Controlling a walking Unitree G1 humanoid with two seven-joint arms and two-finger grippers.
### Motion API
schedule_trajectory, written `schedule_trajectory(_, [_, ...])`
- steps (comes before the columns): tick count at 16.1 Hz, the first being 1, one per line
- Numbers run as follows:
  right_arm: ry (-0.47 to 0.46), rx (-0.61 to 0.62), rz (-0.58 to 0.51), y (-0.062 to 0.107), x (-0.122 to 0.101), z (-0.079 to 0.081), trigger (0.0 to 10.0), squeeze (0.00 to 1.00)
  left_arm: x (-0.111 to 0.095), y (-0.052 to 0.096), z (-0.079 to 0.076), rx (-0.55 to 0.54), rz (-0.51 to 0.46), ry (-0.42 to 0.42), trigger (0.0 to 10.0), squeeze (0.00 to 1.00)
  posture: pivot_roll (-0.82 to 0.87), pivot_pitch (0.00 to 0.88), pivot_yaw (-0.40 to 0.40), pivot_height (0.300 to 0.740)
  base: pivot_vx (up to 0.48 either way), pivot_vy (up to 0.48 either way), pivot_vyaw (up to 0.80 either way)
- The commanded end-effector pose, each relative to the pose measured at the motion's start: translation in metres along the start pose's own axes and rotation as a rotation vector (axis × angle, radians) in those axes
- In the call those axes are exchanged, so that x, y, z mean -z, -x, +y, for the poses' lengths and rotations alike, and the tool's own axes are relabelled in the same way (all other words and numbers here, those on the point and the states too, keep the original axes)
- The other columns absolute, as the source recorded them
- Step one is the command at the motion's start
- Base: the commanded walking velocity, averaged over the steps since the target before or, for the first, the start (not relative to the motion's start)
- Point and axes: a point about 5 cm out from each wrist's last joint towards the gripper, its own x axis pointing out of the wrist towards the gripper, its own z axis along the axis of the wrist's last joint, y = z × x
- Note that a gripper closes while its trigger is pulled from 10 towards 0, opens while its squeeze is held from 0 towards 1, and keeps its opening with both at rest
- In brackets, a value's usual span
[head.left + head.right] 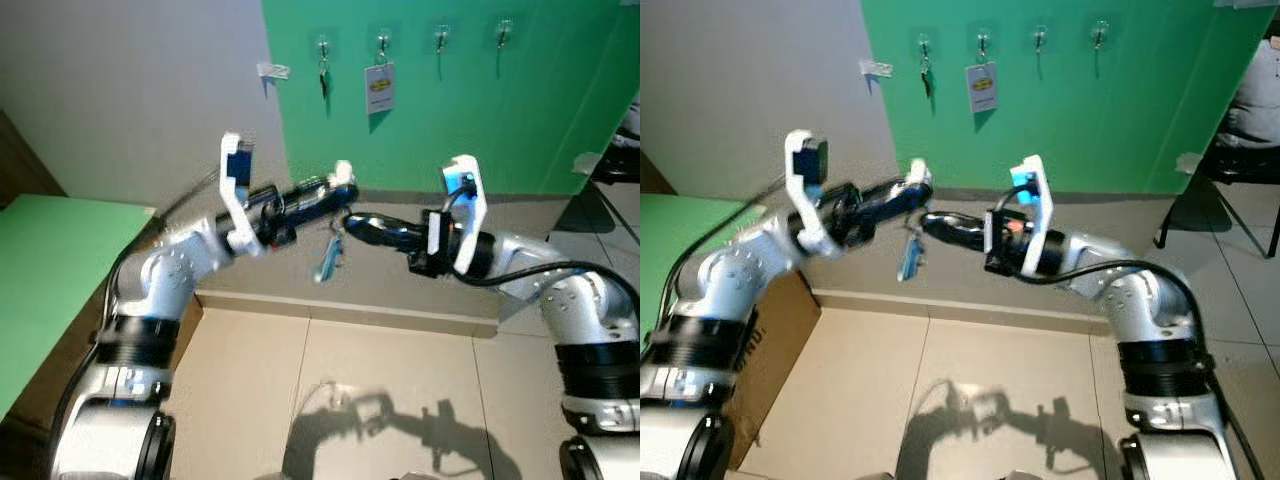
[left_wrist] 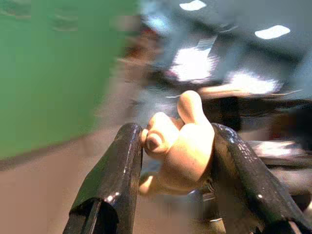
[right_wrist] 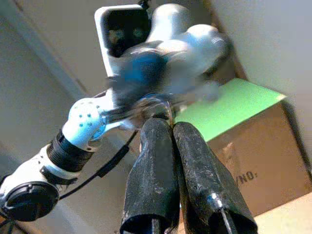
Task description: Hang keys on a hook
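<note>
My left gripper (image 1: 343, 183) clamps the keys' (image 1: 328, 255) cream charm (image 2: 178, 144); the bunch dangles below. My right gripper (image 1: 350, 221) pinches the ring (image 3: 155, 108), fingers together, below 4 hooks (image 1: 381, 42).

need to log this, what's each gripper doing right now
left gripper: shut on the cream figure charm of the keys.
right gripper: shut on the key ring.
</note>
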Motion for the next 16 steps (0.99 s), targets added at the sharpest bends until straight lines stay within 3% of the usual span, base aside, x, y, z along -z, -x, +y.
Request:
schedule_trajectory(1, [0.056,-0.078,-0.043,-0.009,-0.013,0.011,0.0,0.0,0.008,0.001,0.015,-0.149,0.035,-0.006,10.0,1.0,-0.24,0.0,0.093,0.74,0.0,0.0,0.0])
schedule_trajectory(10, [0.08,-0.007,-0.002,-0.003,-0.002,0.003,0.0,0.0,0.001,0.003,0.026,-0.253,0.031,-0.082,10.0,1.0,-0.23,0.0,0.091,0.74,0.0,0.0,0.0])
schedule_trajectory(11, [0.201,0.089,0.093,-0.001,0.006,-0.008,0.0,0.0,0.005,0.006,0.03,-0.315,0.066,-0.151,10.0,0.5,-0.23,0.0,0.09,0.74,0.0,0.0,0.0])
schedule_trajectory(12, [0.26,0.13,0.136,0.0,0.01,-0.014,0.0,0.0,0.006,0.007,0.033,-0.352,0.08,-0.179,10.0,0.0,-0.23,0.0,0.089,0.74,0.0,0.0,0.0])
schedule_trajectory(14, [0.385,0.372,0.2,0.004,0.021,-0.042,0.0,0.0,0.018,0.019,0.05,-0.592,0.145,-0.293,10.0,0.0,-0.22,0.0,0.088,0.74,0.0,0.0,0.0])
schedule_trajectory(15, [0.396,0.395,0.208,0.004,0.023,-0.044,0.0,0.0,0.02,0.021,0.051,-0.613,0.156,-0.309,10.0,0.0,-0.22,0.0,0.088,0.74,0.0,0.0,0.0])
schedule_trajectory(16, [0.438,0.487,0.215,0.005,0.027,-0.052,0.0,0.0,0.026,0.027,0.054,-0.703,0.196,-0.379,10.0,0.0,-0.22,0.0,0.088,0.74,0.0,0.0,0.0])
